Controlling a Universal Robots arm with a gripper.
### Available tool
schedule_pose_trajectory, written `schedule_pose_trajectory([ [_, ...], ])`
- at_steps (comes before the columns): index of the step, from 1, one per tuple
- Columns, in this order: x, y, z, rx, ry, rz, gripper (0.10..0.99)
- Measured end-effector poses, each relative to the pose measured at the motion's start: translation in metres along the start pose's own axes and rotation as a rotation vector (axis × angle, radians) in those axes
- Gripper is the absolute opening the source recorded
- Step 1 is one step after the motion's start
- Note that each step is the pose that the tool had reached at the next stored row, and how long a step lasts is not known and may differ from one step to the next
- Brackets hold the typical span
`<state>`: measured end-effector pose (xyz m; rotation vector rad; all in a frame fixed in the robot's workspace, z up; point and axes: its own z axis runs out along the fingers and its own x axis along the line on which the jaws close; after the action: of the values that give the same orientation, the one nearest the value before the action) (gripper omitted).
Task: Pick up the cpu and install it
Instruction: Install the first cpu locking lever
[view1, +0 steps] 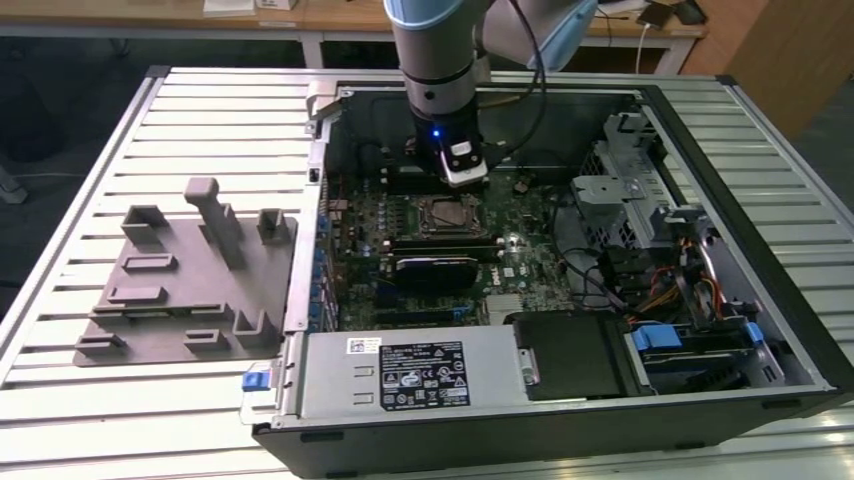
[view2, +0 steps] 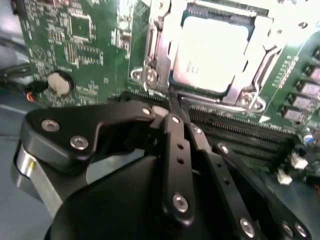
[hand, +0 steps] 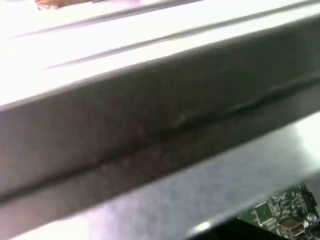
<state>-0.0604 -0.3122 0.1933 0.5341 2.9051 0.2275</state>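
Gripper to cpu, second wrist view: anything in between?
Just the socket frame edge. The gripper, shut and empty, sits beside the cpu seated in it.

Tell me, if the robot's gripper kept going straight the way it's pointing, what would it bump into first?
Probably the cpu, the shiny square sitting in the socket on the motherboard. The gripper has its fingers together, pointing at the socket's near edge, so it might touch that frame first; depth is hard to judge.

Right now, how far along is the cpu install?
Looks mostly done: the cpu lies flat inside the socket frame on the motherboard. The hand is shut, holds nothing, and sits just beside the socket. Whether the frame is latched can't be told.
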Motion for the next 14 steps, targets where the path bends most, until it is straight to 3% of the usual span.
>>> schedule_pose_trajectory([
  [3,-0.0019,0.0019,-0.013,0.003,0.0002,0.0,0.106],
  [7,-0.0032,0.0036,-0.0221,0.002,-0.001,0.002,0.106],
  [14,-0.0036,0.0041,-0.0248,0.004,-0.0024,0.004,0.106],
])
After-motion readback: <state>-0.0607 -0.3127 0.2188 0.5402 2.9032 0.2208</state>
